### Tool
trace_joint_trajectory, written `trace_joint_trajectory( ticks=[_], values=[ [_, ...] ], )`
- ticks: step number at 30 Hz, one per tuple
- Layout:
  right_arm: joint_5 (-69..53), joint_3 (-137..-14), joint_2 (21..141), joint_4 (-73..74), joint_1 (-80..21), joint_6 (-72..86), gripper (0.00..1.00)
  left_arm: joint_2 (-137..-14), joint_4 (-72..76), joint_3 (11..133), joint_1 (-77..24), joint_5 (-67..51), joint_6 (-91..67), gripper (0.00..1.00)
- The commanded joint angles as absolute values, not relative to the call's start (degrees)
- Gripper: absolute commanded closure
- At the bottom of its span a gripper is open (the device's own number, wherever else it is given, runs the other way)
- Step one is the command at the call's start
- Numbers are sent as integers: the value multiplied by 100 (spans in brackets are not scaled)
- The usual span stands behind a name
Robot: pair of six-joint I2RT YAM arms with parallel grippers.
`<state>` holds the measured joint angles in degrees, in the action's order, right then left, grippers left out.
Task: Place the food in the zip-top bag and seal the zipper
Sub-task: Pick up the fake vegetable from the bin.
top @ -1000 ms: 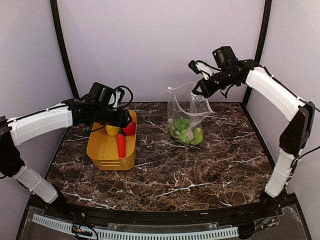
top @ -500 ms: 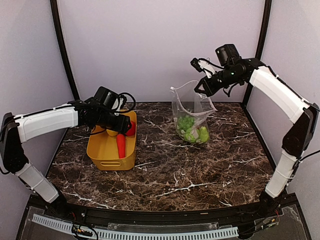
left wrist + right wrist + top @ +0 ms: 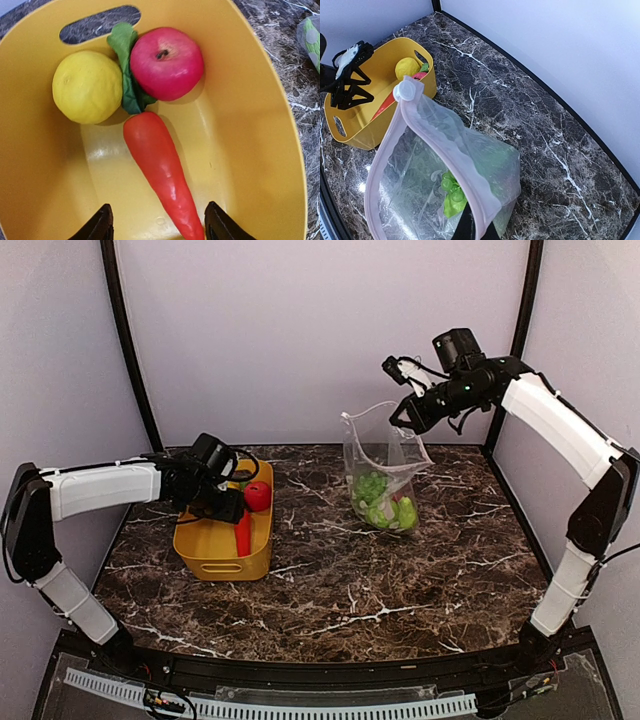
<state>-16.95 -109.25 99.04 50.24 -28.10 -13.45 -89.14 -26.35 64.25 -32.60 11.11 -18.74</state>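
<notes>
My right gripper (image 3: 407, 418) is shut on the pink zipper (image 3: 447, 150) edge of the clear zip-top bag (image 3: 382, 468) and holds it upright with its mouth open. Green grapes (image 3: 451, 191) and other green food (image 3: 378, 500) lie in its bottom. My left gripper (image 3: 157, 227) is open inside the yellow basket (image 3: 215, 540), its fingers either side of the orange-red carrot (image 3: 160, 172). A red apple (image 3: 166, 62), a yellow lemon (image 3: 87, 86) and a green leaf (image 3: 125, 65) lie beyond the carrot.
The basket stands at the left of the dark marble table (image 3: 400, 580); the bag hangs at the back centre-right. Black frame posts and pale walls close the back and sides.
My left gripper has dropped lower into the basket, over the carrot. My right gripper has lifted the bag a little and shifted it right, then held still.
</notes>
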Motion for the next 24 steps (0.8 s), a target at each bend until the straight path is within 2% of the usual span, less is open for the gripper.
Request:
trace_joint_trajectory(
  ticks=[1,17,19,21,24],
  values=[
    [-1750,-10865,9651,4829,-2861,-1410,100,-8991,-2372,6195,-2990,865,-2361,39],
    [-1790,-10755,9559,4845,-2981,-1411,100,-10710,-1307,6851,-2391,-256,-3169,49],
    [-1776,-10737,9521,4845,-3003,-1422,100,-10836,-1294,6930,-2391,-267,-3194,53],
    [-1777,-10703,9489,4836,-3003,-1419,100,-10880,-1328,6975,-2390,-278,-3193,65],
    [-1776,-10623,9451,4821,-3014,-1437,100,-10572,-1477,6928,-2398,-276,-3203,74]
  ],
)
